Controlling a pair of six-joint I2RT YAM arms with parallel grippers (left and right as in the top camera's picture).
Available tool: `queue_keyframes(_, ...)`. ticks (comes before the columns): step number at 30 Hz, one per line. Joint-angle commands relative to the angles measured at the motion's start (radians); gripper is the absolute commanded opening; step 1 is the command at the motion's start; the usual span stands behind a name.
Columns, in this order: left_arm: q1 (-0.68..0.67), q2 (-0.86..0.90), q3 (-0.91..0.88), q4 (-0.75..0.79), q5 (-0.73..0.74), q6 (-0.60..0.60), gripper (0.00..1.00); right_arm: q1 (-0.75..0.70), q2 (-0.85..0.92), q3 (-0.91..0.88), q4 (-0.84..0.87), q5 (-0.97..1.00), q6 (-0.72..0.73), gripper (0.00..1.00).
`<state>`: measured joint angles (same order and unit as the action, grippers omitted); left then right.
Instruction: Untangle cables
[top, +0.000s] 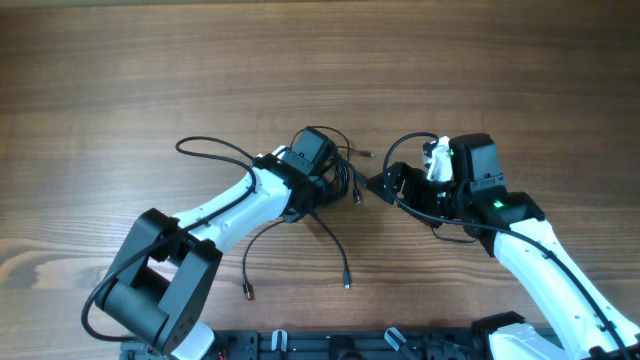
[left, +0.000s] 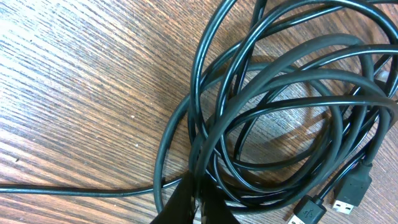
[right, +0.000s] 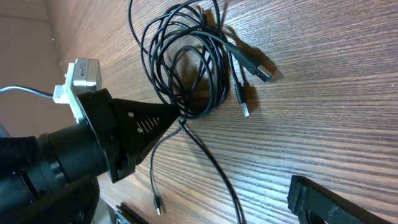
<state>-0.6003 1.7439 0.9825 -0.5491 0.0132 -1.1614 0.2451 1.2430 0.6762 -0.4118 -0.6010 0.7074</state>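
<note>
The cables (top: 345, 172) are a tangled coil of thin black cords at the table's middle. Loose strands run left to an end (top: 181, 146) and toward me to plug ends (top: 248, 292) (top: 347, 284). My left gripper (top: 332, 186) is shut on strands at the coil's near edge; the left wrist view shows its jaws (left: 199, 202) pinching cords of the coil (left: 280, 112), with USB plugs (left: 356, 191) beside it. The right wrist view shows the coil (right: 186, 68) and the left gripper (right: 176, 116) on it. My right gripper (top: 384, 185) is open, just right of the coil; both fingers show.
The wooden table (top: 120, 80) stretches out on all sides. The left arm (top: 230, 205) reaches in from the bottom left, and the right arm (top: 540, 250) from the bottom right. A black rail (top: 330, 345) runs along the near edge.
</note>
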Motion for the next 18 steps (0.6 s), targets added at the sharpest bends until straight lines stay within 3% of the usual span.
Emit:
queue_keyframes(1, 0.001, -0.035, 0.003, -0.017, -0.004, 0.002, 0.04, -0.002, -0.018, 0.006, -0.002, 0.009, 0.007, 1.0)
queue_keyframes(7, 0.007, -0.308, 0.064, -0.071, -0.013, 0.058, 0.04, -0.002, -0.018, 0.006, -0.041, 0.006, 0.006, 1.0)
queue_keyframes(12, 0.007, -0.589, 0.064, -0.069, -0.118, 0.058, 0.04, -0.001, -0.018, 0.003, -0.072, 0.001, 0.0, 1.0)
queue_keyframes(18, 0.008, -0.746, 0.064, -0.068, -0.214, 0.057, 0.04, 0.047, -0.018, 0.002, -0.016, -0.097, -0.107, 1.0)
